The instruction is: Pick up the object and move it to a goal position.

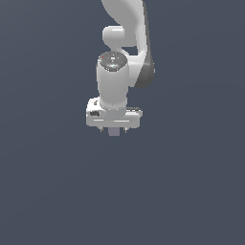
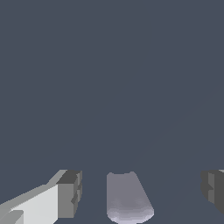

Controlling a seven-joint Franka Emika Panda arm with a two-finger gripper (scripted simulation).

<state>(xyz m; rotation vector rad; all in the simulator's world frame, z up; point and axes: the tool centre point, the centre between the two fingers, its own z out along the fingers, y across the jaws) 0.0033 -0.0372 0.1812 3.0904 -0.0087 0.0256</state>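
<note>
The object [image 2: 127,197] is a small pale grey-lavender piece that looks long and round-ended in the wrist view. It lies between my two fingers with a gap on each side. In the exterior view the object [image 1: 114,132] shows as a tiny pale block just under the white hand. My gripper [image 2: 141,191] is open, with one dark-padded finger [image 2: 69,193] on one side and the other finger [image 2: 213,189] far off at the frame's edge. In the exterior view the gripper [image 1: 113,128] points downward, and its fingers are mostly hidden by the hand.
The white arm [image 1: 125,28] rises behind the hand toward the top of the exterior view. A plain dark blue-grey ground [image 1: 191,191] fills the rest of both views. No goal marker shows.
</note>
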